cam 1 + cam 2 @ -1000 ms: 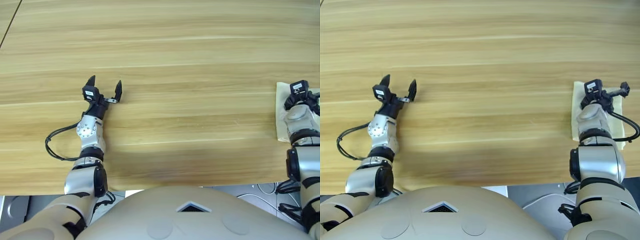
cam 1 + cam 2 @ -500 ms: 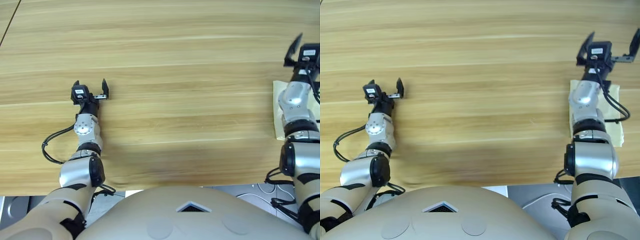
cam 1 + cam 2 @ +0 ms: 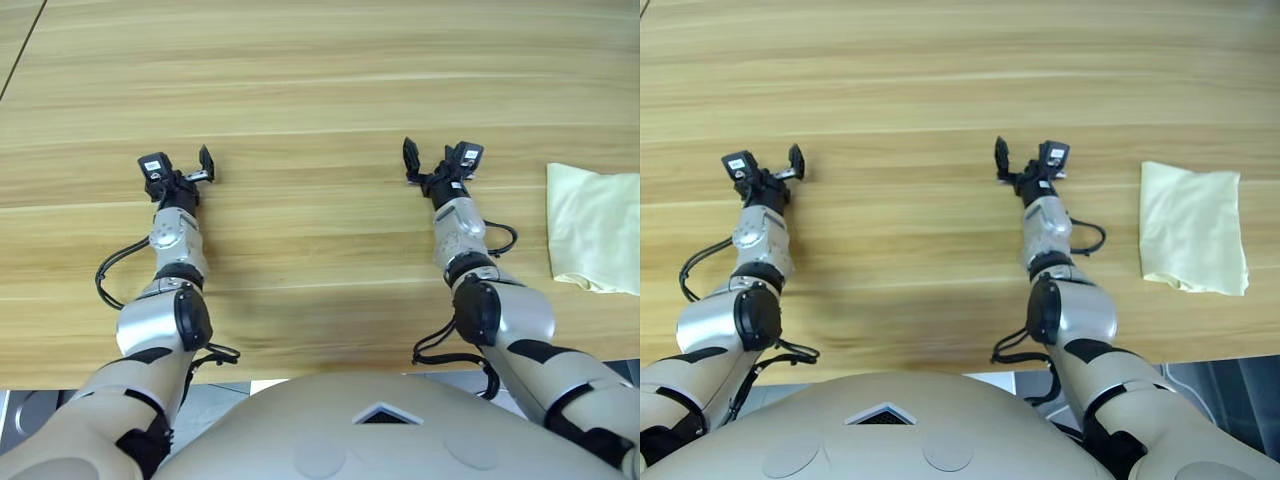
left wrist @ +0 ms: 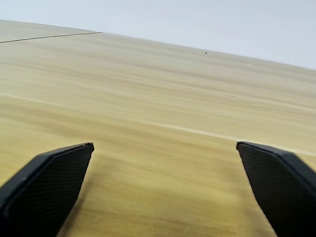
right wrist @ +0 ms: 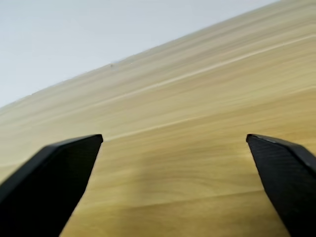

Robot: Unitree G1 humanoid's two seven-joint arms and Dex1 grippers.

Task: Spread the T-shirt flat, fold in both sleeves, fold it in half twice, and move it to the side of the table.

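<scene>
Closest to you, both forearms lie over the near edge of the counter [image 3: 320,330]. A little farther out, your left gripper [image 3: 178,170] sits low over the wood with its fingers spread wide and nothing between them. It has drifted slightly to the left over the last second.

Your right gripper [image 3: 438,166] is just as wide open and holds nothing. A second ago it was down at the T-shirt by the right edge. It has since come off it, lifted and swung in toward the middle of the counter.

The T-shirt [image 3: 592,225], pale yellow and folded into a compact rectangle, lies flat at the right side, well apart from that gripper. From this, the folding and the move aside look finished, and your arms seem to be settling to rest.
</scene>
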